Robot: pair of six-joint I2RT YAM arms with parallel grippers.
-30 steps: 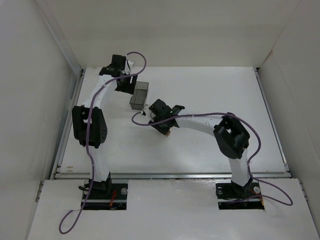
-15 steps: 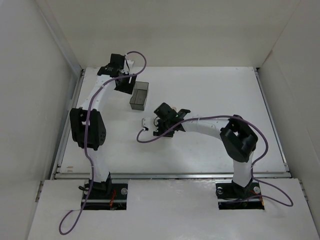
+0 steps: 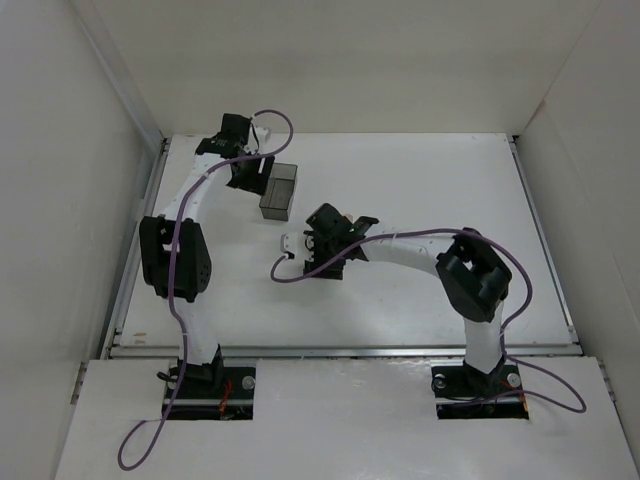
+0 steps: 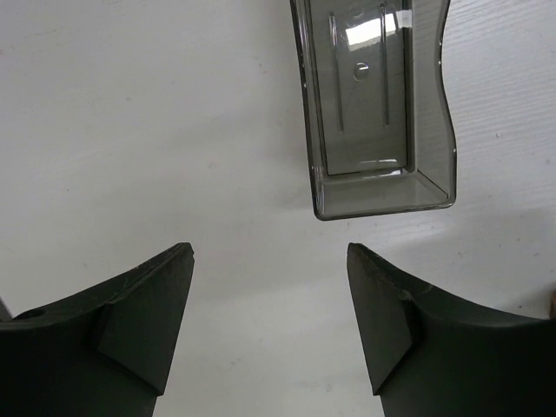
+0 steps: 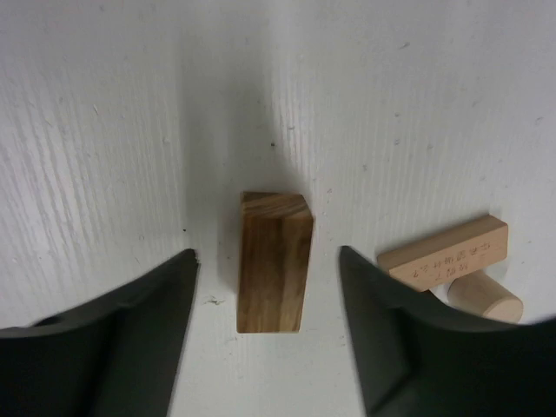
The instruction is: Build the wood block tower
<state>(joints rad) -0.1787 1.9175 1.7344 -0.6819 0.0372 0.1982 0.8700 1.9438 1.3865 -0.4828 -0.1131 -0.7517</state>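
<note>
As the surface (image 3: 450, 200) is scanned from its left edge, the left claw (image 4: 269, 261) is met first, near the far-left corner. Its fingers (image 4: 148, 313) are spread wide and nothing is held between them. Just ahead of it, a dark translucent grey bin (image 4: 382, 187) is seen resting on the surface, with its near end turned toward the claw but apart from it. In the top view the bin (image 3: 278, 190) is shown just beside the left wrist.

Nearer the middle of the surface, a little toward the left edge, the right claw (image 5: 265, 256) is pointed down. Its fingers are set at a moderate width around a wood block (image 5: 274, 276), which rests on the surface. A strip of bare surface is shown on either side of the block, so it is straddled but not gripped.

To the right of the right-hand finger, a paler lettered block (image 5: 445, 253) is laid at a slant. A round peg (image 5: 486, 300) is seen touching its lower edge; whether the block rests on the peg cannot be told. In the top view these pieces are mostly hidden beneath the right arm's wrist.
</note>
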